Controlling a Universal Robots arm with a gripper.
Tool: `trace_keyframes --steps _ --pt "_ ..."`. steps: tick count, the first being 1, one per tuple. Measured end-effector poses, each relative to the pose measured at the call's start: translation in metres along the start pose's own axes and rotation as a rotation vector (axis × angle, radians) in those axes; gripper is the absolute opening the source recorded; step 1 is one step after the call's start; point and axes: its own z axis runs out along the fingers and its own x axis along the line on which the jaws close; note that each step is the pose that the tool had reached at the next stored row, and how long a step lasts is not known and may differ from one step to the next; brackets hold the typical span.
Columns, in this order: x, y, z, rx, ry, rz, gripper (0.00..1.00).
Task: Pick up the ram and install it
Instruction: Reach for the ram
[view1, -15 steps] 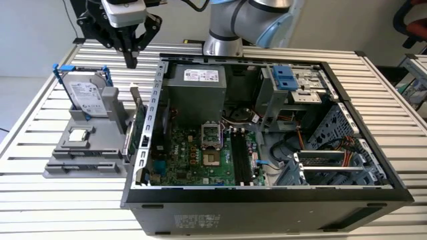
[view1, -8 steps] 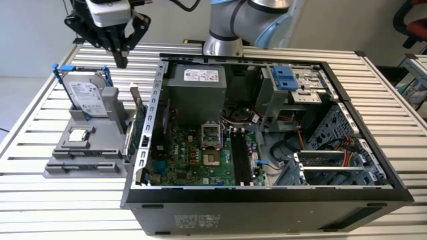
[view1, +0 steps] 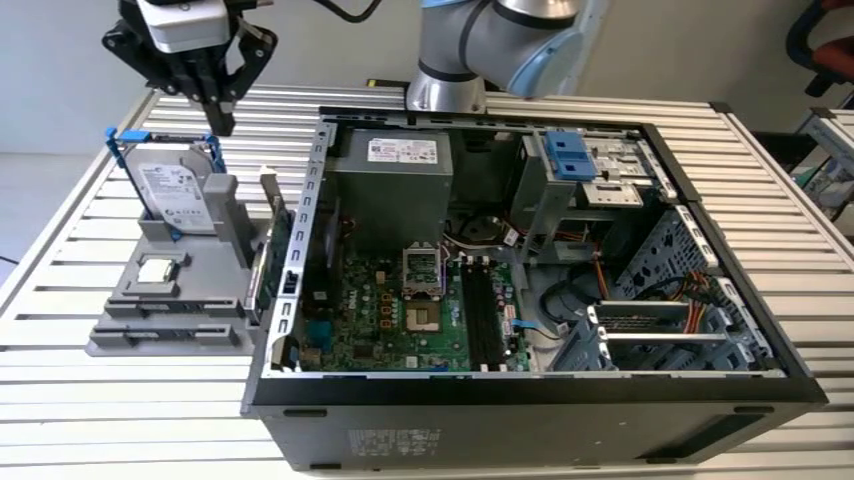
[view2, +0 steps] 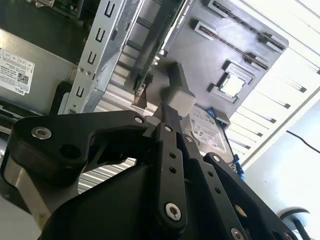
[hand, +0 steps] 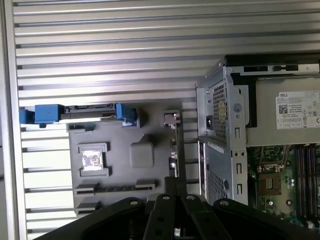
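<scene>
The case (view1: 507, 388) is laid on its side on the table (view1: 80, 400) with its panel off, so that the board (view1: 374, 320) and its long black slots (view1: 483, 315) are turned upward and can be reached from above. Outside the case, at the exterior view's left of it, a grey holder (view1: 167, 335) is set. In it the parts are separated, each in a fixed pose: the drive (view1: 174, 190) is stood upright, the chip (view1: 158, 268) is laid flat in a shallow seat, and the ram (hand: 175, 150) is stood on its long edge in a narrow groove. That groove is on the holder's front part in the exterior view, and the ram is placed square to the case's wall. This on-edge pose is judged to be chosen so that the upper edge of the stick is offered free for a pinch from above, with the contact edge turned downward as the slots require. The tool (view1: 220, 122) is held high outside the case, beyond its wall at the exterior view's left, and is pointed down. Its fingers (view1: 218, 100) are seen drawn together with nothing between them. In the first wrist view the tips are seen roughly in line with the ram's thin edge and off one end of it. In the exterior view the tool is seen well above the ram, so no contact is made. The ram is therefore judged not yet picked up and is seated in the holder, outside the case.
</scene>
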Motion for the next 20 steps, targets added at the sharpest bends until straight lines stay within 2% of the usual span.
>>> trace_keyframes --steps 20 --pt "0.0499 -0.0035 -0.0011 0.0 0.0 0.0 0.0"
